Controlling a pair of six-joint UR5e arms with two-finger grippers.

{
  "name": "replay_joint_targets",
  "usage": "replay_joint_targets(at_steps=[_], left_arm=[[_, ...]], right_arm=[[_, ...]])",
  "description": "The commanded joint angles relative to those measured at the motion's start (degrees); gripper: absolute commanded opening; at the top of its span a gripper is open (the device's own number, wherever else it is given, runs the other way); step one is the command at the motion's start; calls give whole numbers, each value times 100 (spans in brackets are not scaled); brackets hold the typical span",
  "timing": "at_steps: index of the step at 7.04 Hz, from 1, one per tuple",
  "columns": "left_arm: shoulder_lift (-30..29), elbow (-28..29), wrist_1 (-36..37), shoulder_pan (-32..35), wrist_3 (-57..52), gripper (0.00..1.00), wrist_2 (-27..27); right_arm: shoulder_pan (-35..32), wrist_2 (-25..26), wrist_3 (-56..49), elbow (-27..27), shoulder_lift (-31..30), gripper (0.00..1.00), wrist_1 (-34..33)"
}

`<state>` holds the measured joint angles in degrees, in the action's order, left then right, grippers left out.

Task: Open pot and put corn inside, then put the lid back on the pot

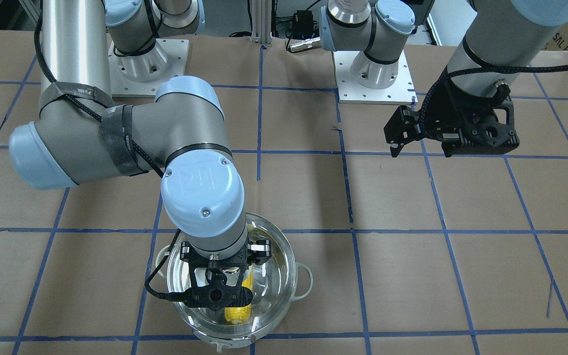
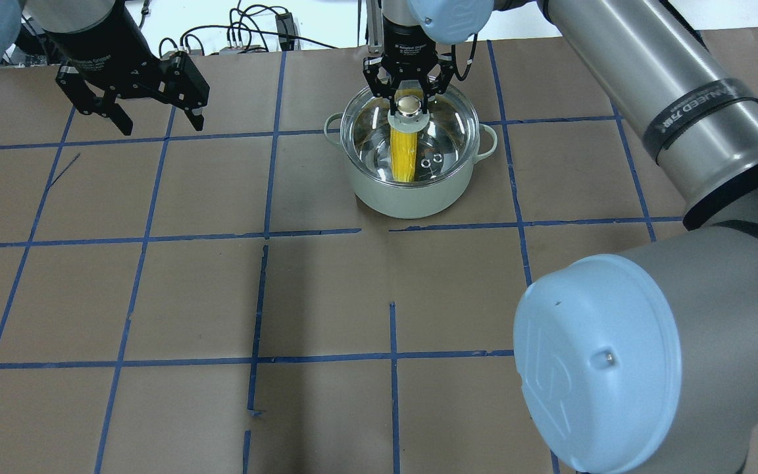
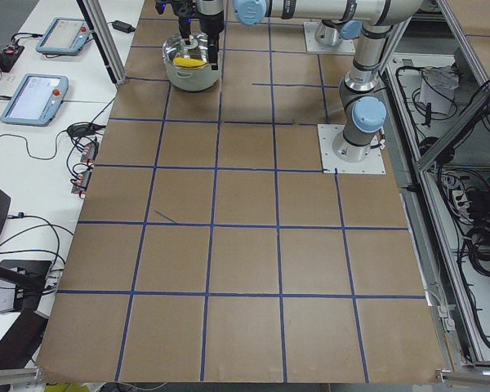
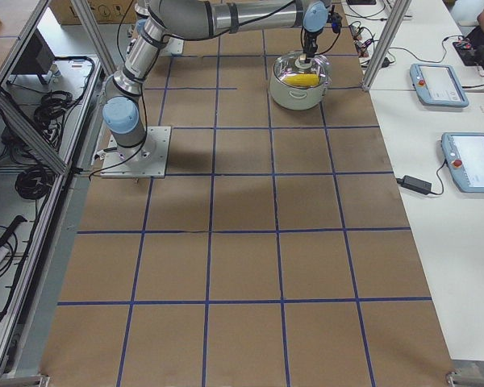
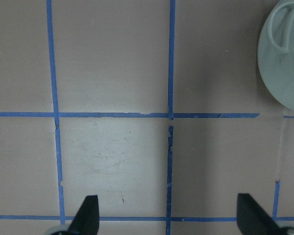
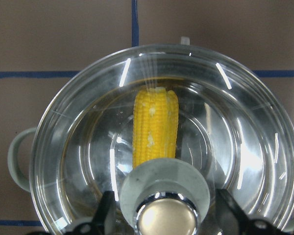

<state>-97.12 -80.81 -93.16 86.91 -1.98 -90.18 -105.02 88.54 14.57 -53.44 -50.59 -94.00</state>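
On the front view, I saw the corn [image 1: 238, 313] lying inside the pot [image 1: 306, 281], under the glass lid [image 1: 276, 259], which sat on the rim. The right claw [image 1: 221, 276] hung over the lid's middle. The left claw [image 1: 422, 147] was well apart, above bare worktop [image 1: 461, 256], fingers spread and empty.

Overhead, the right claw's fingers stood either side of the knob [image 2: 408, 105].

Both side views were too distant to add anything.

The left wrist view showed spread fingertips and only the pot's edge.

In the right wrist view, the fingers flanked the knob with a gap on each side, so I judged that claw spread, not pinching. I reckoned every step was done and only lifting the arm clear was left.
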Motion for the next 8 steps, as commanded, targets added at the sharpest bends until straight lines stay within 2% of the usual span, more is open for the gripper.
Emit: replay_joint_targets(at_steps=[1,5,7,8], left_arm=[[0,4,0,1,-4,100,0],[9,4,0,1,-4,100,0],[9,4,0,1,-4,100,0],[9,4,0,1,-4,100,-9]], right_arm=[[60,-30,2,36,-29,100,-127],[182,40,-33,18,-170,100,-179],[604,-39,-471,-122,-537,100,-189],[719,-13,-873,-358,-844,100,-162]])
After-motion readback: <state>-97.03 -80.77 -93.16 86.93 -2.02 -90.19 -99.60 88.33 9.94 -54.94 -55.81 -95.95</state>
